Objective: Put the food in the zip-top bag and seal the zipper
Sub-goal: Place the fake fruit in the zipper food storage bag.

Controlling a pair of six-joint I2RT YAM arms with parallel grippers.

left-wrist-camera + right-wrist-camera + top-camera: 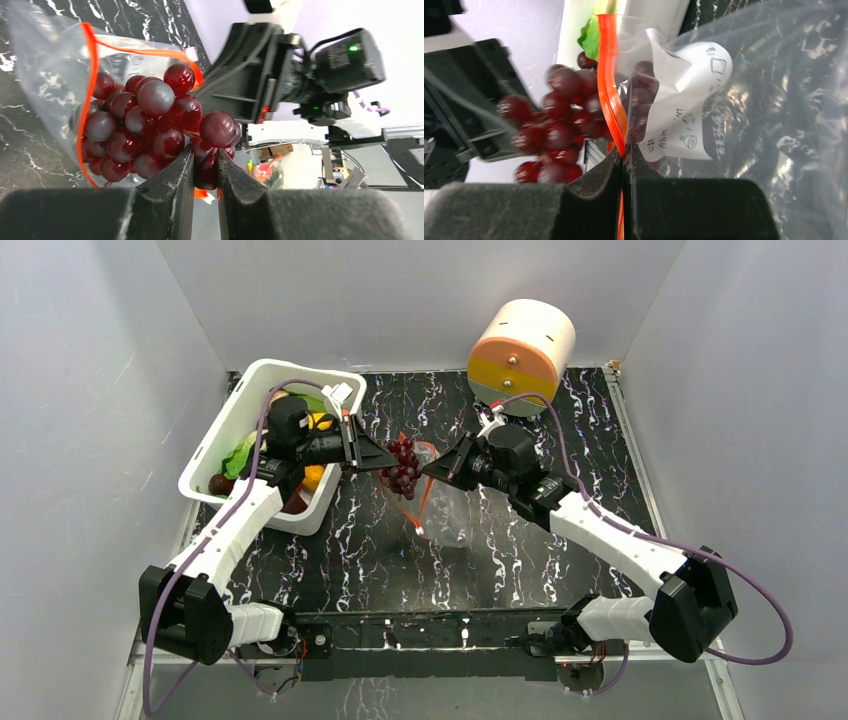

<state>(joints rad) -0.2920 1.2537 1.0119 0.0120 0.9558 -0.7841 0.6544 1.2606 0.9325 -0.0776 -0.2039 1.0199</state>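
The grape bunch (150, 125) hangs at the mouth of the zip-top bag (447, 515). It is in the air above the middle of the desk (350, 550), a little toward the far edge. Some grapes show behind the clear plastic, so that part of the bunch looks to be inside. The grapes next to the gripper are outside. The zipper (610, 107) bends around the bunch like an open ring.

The left gripper (205, 157) is clamped on the near end of the bunch, with a grape squeezed between its fingers. The right gripper (437, 468) is pinched tight on the zipper strip and lifts one lip of the bag. The rest of the bag hangs down and looks to rest on the desk.

To do this step well, I think the left gripper should push the bunch deeper, past the orange strip, and only then let go. If it lets go too soon, the bunch may tip out onto the desk. The right gripper should hold the lip high and steady so the mouth is wide. The bunch is lumpy and could catch on the strip, so a slow push seems best.

More food waits in the white bin (300, 375) by the far left corner, like the yellow fruit (318, 422) and the green cabbage (240, 453). So it is too early to shut the zipper.
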